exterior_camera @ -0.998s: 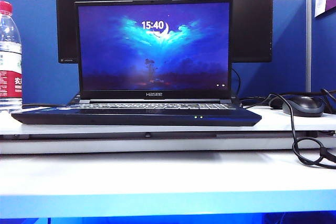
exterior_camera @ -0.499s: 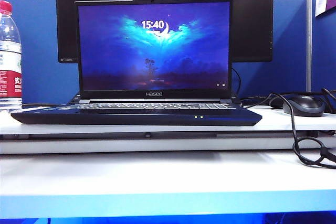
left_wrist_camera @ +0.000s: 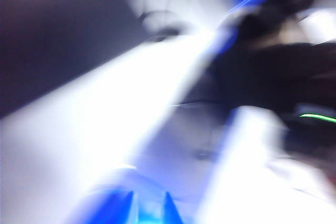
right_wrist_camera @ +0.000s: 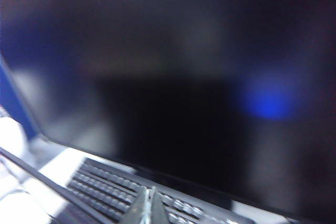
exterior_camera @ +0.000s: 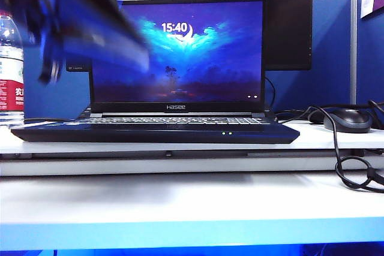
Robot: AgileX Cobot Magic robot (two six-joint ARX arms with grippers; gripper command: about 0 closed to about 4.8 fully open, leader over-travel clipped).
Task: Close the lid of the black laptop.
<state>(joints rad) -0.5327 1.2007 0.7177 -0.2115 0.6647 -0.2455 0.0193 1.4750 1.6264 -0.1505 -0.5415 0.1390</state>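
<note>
The black laptop [exterior_camera: 156,131] sits on the white desk with its lid [exterior_camera: 198,58] upright and the screen lit, showing 15:40. My left arm [exterior_camera: 90,25] is a motion-blurred dark streak in front of the lid's upper left corner. In the badly blurred left wrist view, my left gripper [left_wrist_camera: 150,211] shows two blue fingers standing apart with nothing between them. My right gripper [right_wrist_camera: 149,205] is shut, fingertips together, high above the table, facing a dark monitor [right_wrist_camera: 173,77]. The exterior view does not show the right arm.
A large black monitor [exterior_camera: 288,22] stands behind the laptop. A water bottle [exterior_camera: 11,64] stands at the left edge. A black mouse [exterior_camera: 347,121] and looping cables [exterior_camera: 351,169] lie at the right. Blue partition walls close the back.
The left arm has swept into the exterior view at the upper left, blurred, where nothing stood before. The laptop and its lid have not moved.
</note>
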